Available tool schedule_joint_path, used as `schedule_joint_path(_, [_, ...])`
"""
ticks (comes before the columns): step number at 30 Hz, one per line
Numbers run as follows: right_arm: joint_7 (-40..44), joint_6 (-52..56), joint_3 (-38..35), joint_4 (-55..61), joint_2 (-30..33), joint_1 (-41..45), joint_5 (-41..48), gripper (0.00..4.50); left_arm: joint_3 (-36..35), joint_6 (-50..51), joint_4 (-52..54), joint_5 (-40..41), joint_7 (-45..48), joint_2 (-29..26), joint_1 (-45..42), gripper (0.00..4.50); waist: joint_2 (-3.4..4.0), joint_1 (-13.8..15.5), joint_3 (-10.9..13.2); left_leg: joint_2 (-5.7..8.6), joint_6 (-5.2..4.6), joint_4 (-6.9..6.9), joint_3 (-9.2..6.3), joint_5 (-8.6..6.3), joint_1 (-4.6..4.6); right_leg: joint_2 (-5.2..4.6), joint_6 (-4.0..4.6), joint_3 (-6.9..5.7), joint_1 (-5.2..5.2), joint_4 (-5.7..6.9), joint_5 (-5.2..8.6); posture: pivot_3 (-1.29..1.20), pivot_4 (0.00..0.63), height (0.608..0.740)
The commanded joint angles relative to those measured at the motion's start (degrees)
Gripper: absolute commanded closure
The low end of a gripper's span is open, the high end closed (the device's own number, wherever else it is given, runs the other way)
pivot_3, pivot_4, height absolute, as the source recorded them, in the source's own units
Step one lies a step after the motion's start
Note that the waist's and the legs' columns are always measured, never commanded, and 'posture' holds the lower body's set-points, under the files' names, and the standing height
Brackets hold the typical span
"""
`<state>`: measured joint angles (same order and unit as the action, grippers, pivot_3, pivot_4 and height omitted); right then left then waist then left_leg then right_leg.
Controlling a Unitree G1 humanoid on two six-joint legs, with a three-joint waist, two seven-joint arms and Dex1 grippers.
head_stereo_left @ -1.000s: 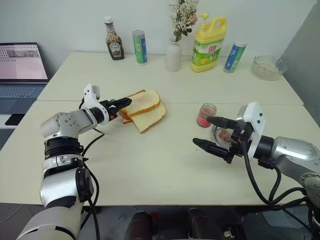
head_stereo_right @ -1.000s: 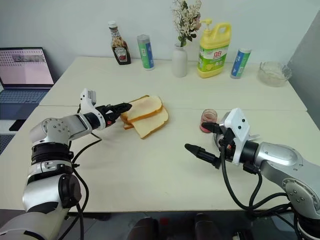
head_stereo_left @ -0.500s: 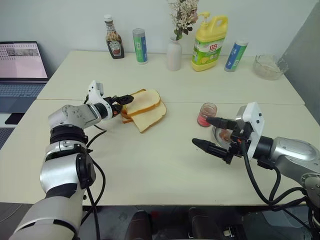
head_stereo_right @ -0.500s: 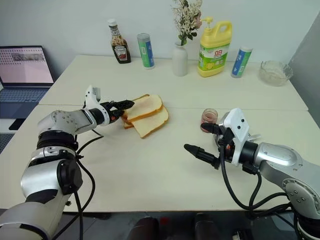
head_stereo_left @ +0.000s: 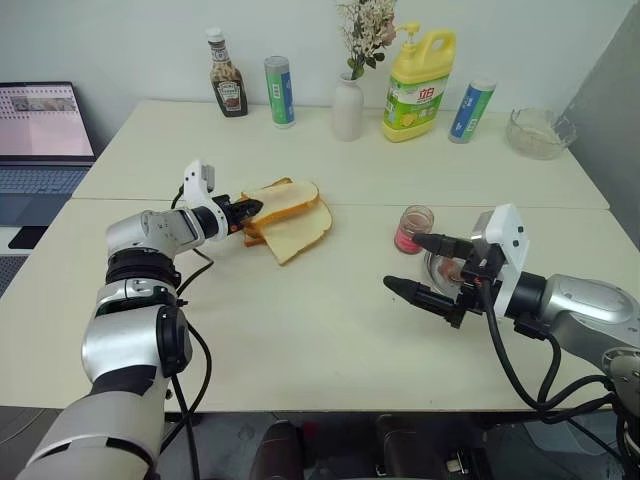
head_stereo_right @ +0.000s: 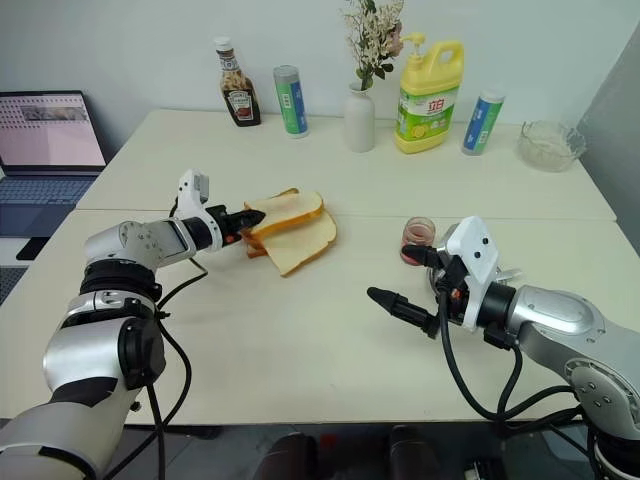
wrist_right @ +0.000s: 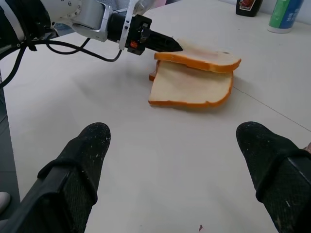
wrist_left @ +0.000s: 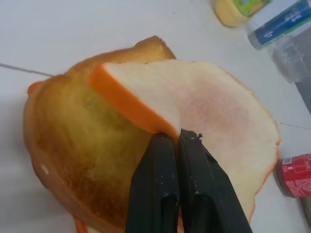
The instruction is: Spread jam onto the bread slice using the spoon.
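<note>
The left end effector point(head_stereo_left: 246, 208) has its two black fingers pinched together on the near corner of the top bread slice point(head_stereo_left: 290, 201), a square piece of white bread with a pale face and a thin golden-orange crust. In the left wrist view the fingertips point(wrist_left: 167, 145) meet right at the crust edge, and that corner is lifted off the pieces beneath. Under it lies a thick, browned, orange-crusted end piece point(wrist_left: 82, 145), and a second pale slice point(head_stereo_left: 300, 236) sits lowest, sticking out toward the front of the cream-coloured surface point(head_stereo_left: 300, 340).

The right end effector point(head_stereo_left: 428, 269) hangs over the right side of the surface with its black fingers spread wide and nothing between them; the right wrist view looks straight between them at the bread stack.

Just behind that end effector stands a small clear glass jar point(head_stereo_left: 411, 230) with red-pink jam point(head_stereo_left: 408, 240) in its lower part. Beside the jar, partly hidden by the right fingers, is a round steel dish point(head_stereo_left: 441, 271); I cannot make out the spoon.

Along the far edge stand a dark brown ketchup bottle with a white cap point(head_stereo_left: 226, 76), a green-and-blue can point(head_stereo_left: 279, 92), a white vase of dried flowers point(head_stereo_left: 348, 108), a yellow detergent jug point(head_stereo_left: 417, 86), a blue tube point(head_stereo_left: 470, 111) and a clear glass bowl point(head_stereo_left: 538, 134). An open laptop point(head_stereo_left: 40, 135) sits off to the left.
</note>
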<state>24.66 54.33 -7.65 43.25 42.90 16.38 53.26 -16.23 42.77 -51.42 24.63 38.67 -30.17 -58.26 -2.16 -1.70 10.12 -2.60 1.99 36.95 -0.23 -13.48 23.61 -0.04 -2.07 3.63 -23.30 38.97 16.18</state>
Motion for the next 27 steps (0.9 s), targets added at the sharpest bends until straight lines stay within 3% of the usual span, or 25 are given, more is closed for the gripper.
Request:
schedule_joint_path(1, [0.1,-0.8,-0.2,1.5,0.1,0.3,0.6,0.00,-0.2,-4.4,6.5,0.0,3.1,-1.7,0.7,4.49,0.00,0.0,0.0,0.00,0.00,0.00,0.00,0.00,0.00,0.00,0.00,0.00,0.00,0.00,0.00,0.00,0.150,0.740])
schedule_joint_path(6, [0.7,-1.0,-0.1,1.2,0.2,0.2,0.3,0.00,0.2,-5.9,12.8,0.4,5.7,-2.2,3.2,4.49,0.00,0.0,0.0,0.00,0.00,0.01,-0.02,0.00,0.01,0.00,0.00,0.00,0.00,0.00,0.00,0.00,0.150,0.740])
schedule_joint_path(17, [1.8,-1.5,0.3,0.6,0.2,-0.1,-0.5,0.00,4.4,-6.1,14.8,-4.4,0.7,-0.2,8.0,4.49,0.00,0.0,0.0,0.01,0.00,0.04,-0.05,0.00,0.03,0.00,0.00,-0.01,0.00,0.01,0.00,0.00,0.150,0.740])
schedule_joint_path(18, [1.8,-1.4,0.4,0.6,0.1,-0.1,-0.5,0.00,4.4,-6.2,14.2,-4.4,0.6,0.0,8.2,4.03,0.00,0.0,0.0,0.01,0.00,0.05,-0.05,0.00,0.04,0.00,0.00,-0.02,0.00,0.01,0.00,0.00,0.150,0.740])
schedule_joint_path(23, [1.5,-1.3,0.5,0.9,0.0,-0.4,-0.4,0.00,4.8,-9.1,12.2,-5.8,0.6,0.5,8.3,2.59,0.00,0.0,0.0,0.01,-0.01,0.06,-0.08,0.00,0.05,0.00,0.00,-0.05,0.00,0.01,0.00,0.00,0.150,0.740])
schedule_joint_path(27, [1.2,-1.1,0.2,1.2,0.0,-0.8,-0.1,0.00,2.7,-9.8,9.9,-4.5,0.6,0.5,7.0,2.59,0.00,0.0,0.0,0.01,0.00,0.06,-0.10,0.00,0.06,0.00,0.00,-0.06,0.00,0.01,0.00,0.00,0.150,0.740])
